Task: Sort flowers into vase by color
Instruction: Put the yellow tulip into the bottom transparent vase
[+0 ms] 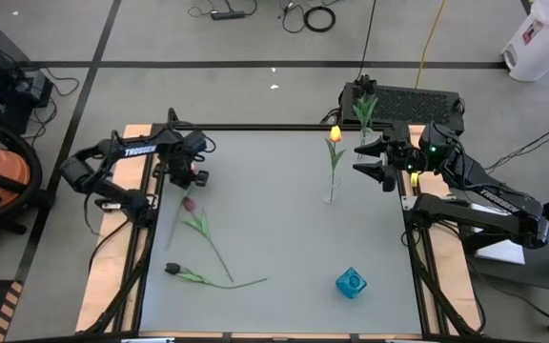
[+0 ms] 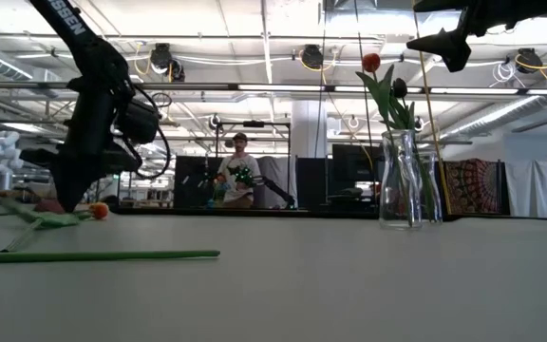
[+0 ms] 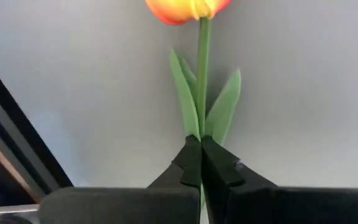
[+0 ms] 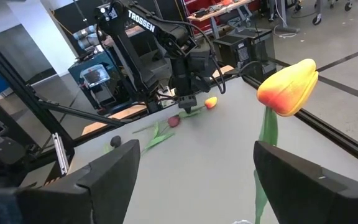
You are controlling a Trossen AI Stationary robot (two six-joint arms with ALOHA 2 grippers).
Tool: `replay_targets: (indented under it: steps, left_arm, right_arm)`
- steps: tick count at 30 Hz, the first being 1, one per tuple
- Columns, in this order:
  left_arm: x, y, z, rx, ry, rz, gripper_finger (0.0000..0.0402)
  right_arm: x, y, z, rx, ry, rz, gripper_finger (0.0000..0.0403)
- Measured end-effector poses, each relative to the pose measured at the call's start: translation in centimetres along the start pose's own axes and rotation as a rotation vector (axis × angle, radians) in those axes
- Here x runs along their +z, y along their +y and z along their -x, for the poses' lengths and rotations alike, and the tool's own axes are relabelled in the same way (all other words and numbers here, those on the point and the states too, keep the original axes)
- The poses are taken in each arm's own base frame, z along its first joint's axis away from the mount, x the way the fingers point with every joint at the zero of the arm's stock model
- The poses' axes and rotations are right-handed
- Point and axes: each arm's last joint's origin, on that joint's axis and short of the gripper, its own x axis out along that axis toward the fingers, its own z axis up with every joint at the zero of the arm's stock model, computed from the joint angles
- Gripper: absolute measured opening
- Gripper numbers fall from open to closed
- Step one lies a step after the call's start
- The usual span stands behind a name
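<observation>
1. While the right arm waits at the far right edge of the table, the left gripper (image 1: 191, 177) is down on the grey table (image 1: 284, 248) at its far-left side, its fingers (image 3: 194, 163) pinched together on the thin green stem of a yellow-orange tulip (image 3: 194, 56).
2. Seen past those fingers, the stem runs straight ahead from the pinch, two leaves fanning out just beyond the tips and the bud at the far end.
3. From the table's level, that gripper (image 2: 69, 190) touches the surface with the small orange bud (image 2: 98, 210) lying just beside it.
4. A pinkish-red tulip (image 1: 190, 203) lies just below the gripper on the near side, its stem trailing away toward the front edge.
5. A dark purple tulip (image 1: 172, 269) lies farther on toward the front, well clear of the gripper.
6. The right gripper (image 1: 375, 159) hangs in the air, jaws spread wide and holding nothing.
7. Just beside it to the left stands a clear glass vase (image 1: 331, 195) with a yellow tulip (image 1: 335, 134) upright in it.
8. A blue vase (image 1: 351, 282) sits near the front, well apart from both grippers.
9. A person (image 2: 238, 180) stands in the room beyond the table.
</observation>
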Motion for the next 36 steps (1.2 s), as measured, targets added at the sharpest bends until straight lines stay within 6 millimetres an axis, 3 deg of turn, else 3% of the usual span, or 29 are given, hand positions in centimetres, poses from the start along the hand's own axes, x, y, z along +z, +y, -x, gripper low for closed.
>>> replay_targets:
  steps: [12, 20, 28, 36]
  left_arm:
    - [-1.1, 0.4, 5.3, -0.017, -0.190, -0.018, 0.0000]
    - [-1.2, -0.2, 10.0, -0.137, -0.403, -0.056, 0.0000]
    - [-1.5, -2.8, 16.3, -0.270, -0.719, -0.274, 0.0000]
    - [-3.3, -6.1, 21.1, -0.450, -0.975, -0.439, 0.0000]
  right_arm:
    - [0.0, 0.0, 0.0, 0.000, 0.000, 0.009, 0.0306]
    - [0.0, 0.0, 0.0, 0.000, 0.000, 0.009, 0.0306]
    - [-0.1, 0.0, 0.0, -0.003, 0.012, 0.004, 0.0306]
    - [-0.3, -0.1, 0.0, -0.007, 0.026, -0.002, 0.0306]
